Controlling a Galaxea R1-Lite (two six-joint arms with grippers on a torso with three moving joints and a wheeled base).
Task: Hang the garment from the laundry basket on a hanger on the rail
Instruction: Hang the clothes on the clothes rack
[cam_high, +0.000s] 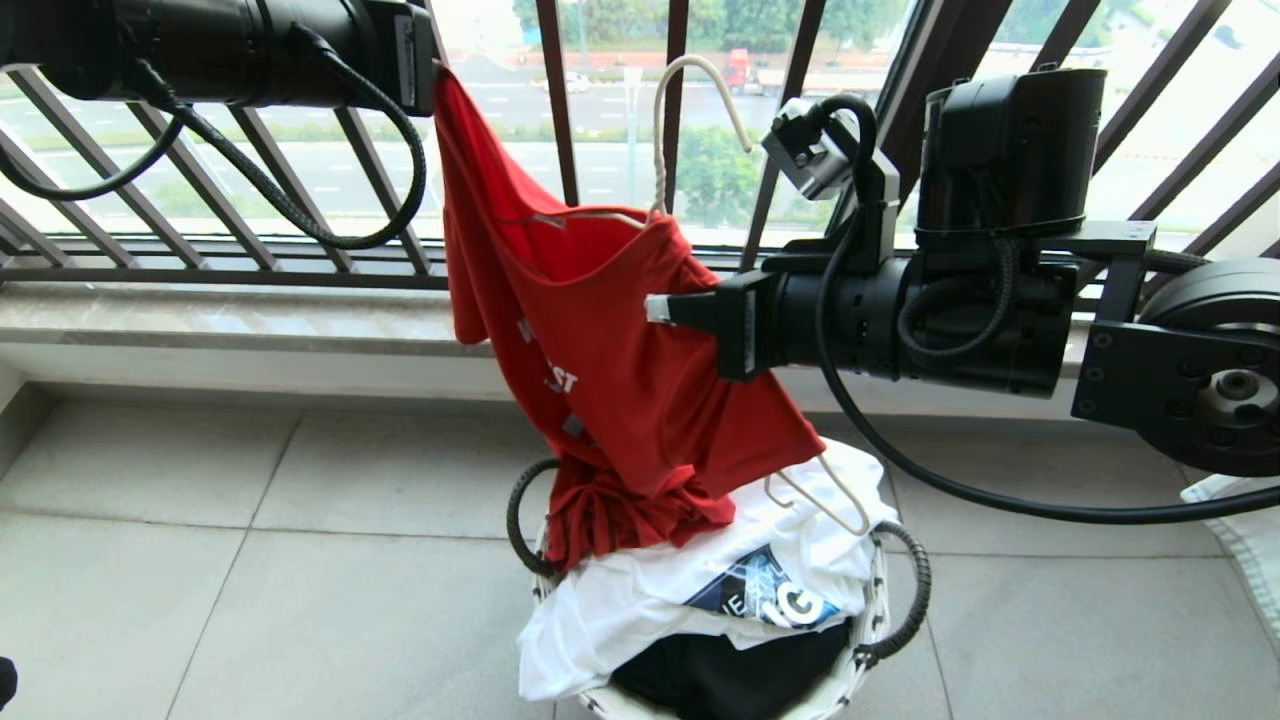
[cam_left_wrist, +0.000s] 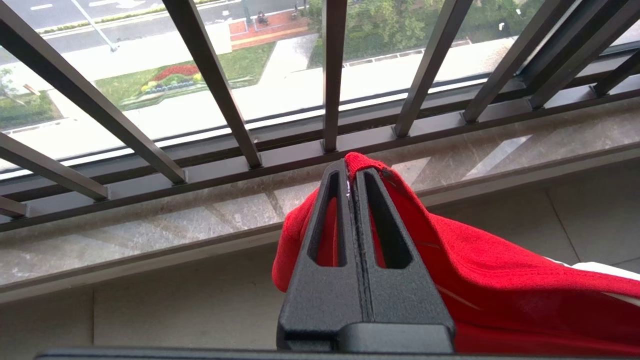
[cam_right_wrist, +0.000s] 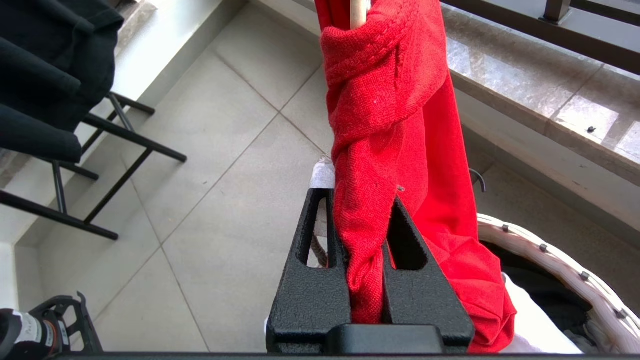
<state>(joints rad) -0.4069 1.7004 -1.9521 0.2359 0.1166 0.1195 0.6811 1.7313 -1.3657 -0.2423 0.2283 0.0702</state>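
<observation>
Garment lifted above the laundry basket, hanger partly threaded.
It is pinched by both the left gripper and the right gripper; hanging remains undone.

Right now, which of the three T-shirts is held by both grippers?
The red T-shirt: the left gripper pinches one edge, the right gripper clamps a bunched fold. The white printed T-shirt and black T-shirt lie in the laundry basket.

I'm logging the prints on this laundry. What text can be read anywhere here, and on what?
"ST": end of a folded white print on the red short-sleeved T-shirt; the rest is hidden.
"IG": white letters on the white T-shirt's dark graphic; smaller letters beside them are unreadable.
Nothing else carries readable text.
</observation>
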